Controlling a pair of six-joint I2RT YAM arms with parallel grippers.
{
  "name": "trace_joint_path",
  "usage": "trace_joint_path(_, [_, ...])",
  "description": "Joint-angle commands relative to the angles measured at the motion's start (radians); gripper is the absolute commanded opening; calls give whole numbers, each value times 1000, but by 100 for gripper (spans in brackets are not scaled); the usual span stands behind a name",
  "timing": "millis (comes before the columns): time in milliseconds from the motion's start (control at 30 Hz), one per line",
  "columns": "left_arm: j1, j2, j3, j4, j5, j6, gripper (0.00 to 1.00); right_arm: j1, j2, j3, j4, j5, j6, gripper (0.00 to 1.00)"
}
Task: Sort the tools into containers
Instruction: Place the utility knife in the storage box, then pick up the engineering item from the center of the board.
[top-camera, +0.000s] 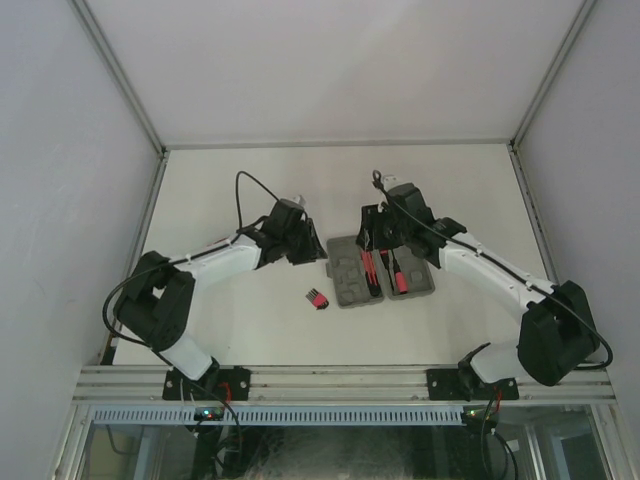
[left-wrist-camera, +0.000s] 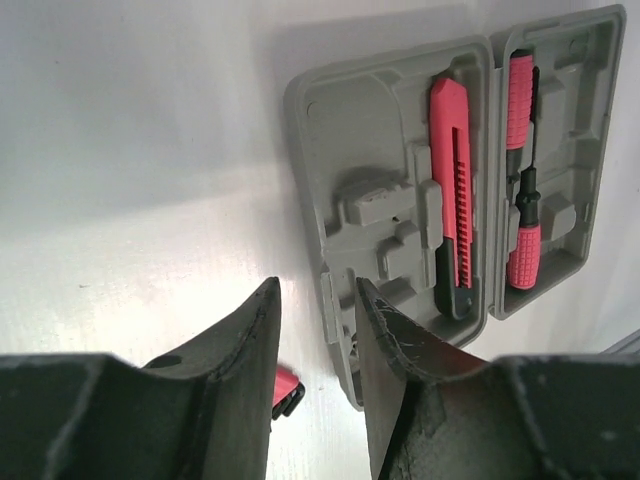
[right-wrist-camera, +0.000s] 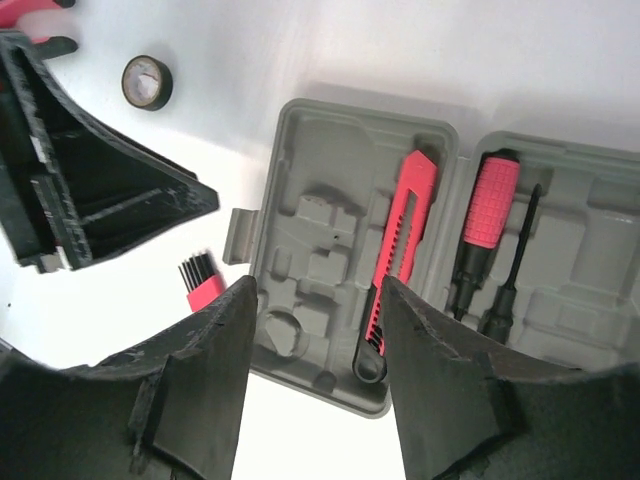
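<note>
the left pincer (left-wrist-camera: 316, 300) hangs released over the white tabletop (top-camera: 240, 180), nothing between its fingers, just left of the grey tool case (top-camera: 350, 282). the red-black hex key set (top-camera: 316, 297) lies on the tabletop near the case's left edge. the case lies open and flat. a longer red-black tool (left-wrist-camera: 452, 190) sits in its left half, and a thick red-handled screwdriver (left-wrist-camera: 518, 100) and a thin red-handled screwdriver (left-wrist-camera: 525, 245) lie side by side in its right half. the right pincer (right-wrist-camera: 318, 300) hovers above the case, released and empty. a small black ring (right-wrist-camera: 147, 81) lies on the tabletop, apart from the case.
</note>
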Motion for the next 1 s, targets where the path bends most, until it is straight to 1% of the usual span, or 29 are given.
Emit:
trace_joint_path(0, [24, -67, 61, -51, -64, 56, 40, -29, -58, -30, 83, -14, 7, 52])
trace_joint_path(300, [134, -123, -8, -91, -119, 66, 38, -55, -80, -53, 82, -10, 4, 51])
trace_joint_path(467, [191, -139, -16, -127, -164, 91, 38, -65, -77, -61, 84, -26, 11, 51])
trace_joint_path(667, [218, -113, 2, -173, -204, 103, 38, -76, -70, -61, 81, -39, 19, 50])
trace_joint_path(733, [218, -91, 16, -189, -216, 133, 39, -77, -69, -61, 78, -39, 20, 50])
trace_joint_path(967, [221, -31, 44, -203, -222, 142, 39, -80, -60, -61, 63, -48, 22, 49])
